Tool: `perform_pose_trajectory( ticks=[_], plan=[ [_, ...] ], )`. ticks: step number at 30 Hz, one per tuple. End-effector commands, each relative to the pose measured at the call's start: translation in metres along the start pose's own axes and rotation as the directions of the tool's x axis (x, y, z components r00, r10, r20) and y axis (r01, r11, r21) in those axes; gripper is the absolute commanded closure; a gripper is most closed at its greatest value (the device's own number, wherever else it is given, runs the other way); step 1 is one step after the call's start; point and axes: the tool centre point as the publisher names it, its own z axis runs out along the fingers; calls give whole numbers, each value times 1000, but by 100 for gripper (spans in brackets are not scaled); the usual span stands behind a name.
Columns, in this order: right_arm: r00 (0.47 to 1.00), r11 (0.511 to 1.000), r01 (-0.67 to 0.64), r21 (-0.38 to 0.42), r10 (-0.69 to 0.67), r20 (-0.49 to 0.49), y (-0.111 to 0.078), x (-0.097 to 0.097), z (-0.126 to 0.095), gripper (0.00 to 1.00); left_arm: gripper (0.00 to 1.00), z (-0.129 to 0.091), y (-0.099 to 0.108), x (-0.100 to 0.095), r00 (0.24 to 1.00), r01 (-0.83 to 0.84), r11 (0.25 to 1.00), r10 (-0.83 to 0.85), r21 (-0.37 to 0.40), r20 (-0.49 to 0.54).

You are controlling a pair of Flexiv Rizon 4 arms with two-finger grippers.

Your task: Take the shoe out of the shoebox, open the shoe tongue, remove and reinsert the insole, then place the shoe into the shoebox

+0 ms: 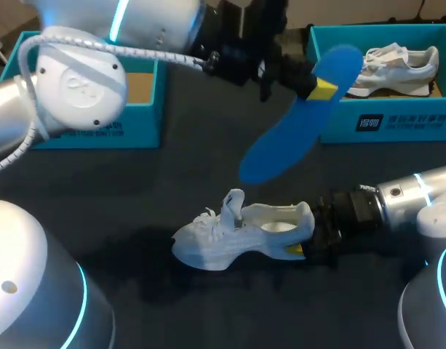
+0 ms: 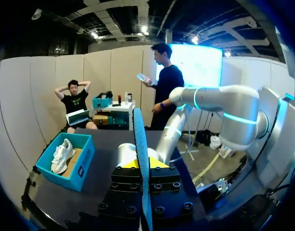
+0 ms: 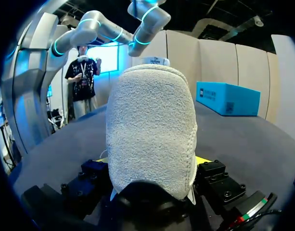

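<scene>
1. up front, my left gripper [image 1: 321, 89] is clamped on a long blue foam insole [image 1: 292, 138], one yellow tip against each flat face.
2. my right gripper [image 1: 301, 250] pinches the heel of a white knit sneaker [image 1: 233, 236], which stands upright on the dark table [image 1: 135, 203].
3. the insole hangs tilted in the air well above and behind that sneaker.
4. a teal cardboard shoebox [image 1: 397, 120] at the far right holds a second pale sneaker [image 1: 397, 65].
5. another teal box [image 1: 142, 109] sits far left.
</scene>
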Motion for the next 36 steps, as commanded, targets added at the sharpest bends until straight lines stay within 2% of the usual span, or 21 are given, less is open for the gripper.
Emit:
perform_pose_trajectory(
  ticks=[1,6,12,26,27,32,36],
  plan=[
    [1000,1000,0,3,0,2,1,1,1,100,100,-38,-9,20,1000,15,1000,-16,21,21],
    [1000,1000,0,3,0,2,1,1,1,100,100,-57,-22,29,996,71,995,-75,67,51],
    [1000,1000,0,3,0,2,1,1,1,100,100,-84,-40,41,990,141,970,-135,200,-46],
    [1000,1000,0,3,0,2,1,1,1,100,100,-84,-40,41,990,141,970,-135,200,-46],
    [1000,1000,0,3,0,2,1,1,1,100,100,-84,-42,45,989,147,969,-144,199,-30],
    [1000,1000,0,3,0,2,1,1,1,100,100,-101,-58,58,987,157,964,-161,217,0],
    [1000,1000,0,3,0,2,1,1,1,100,100,-123,-66,66,983,185,953,-184,241,-27]
  ],
)
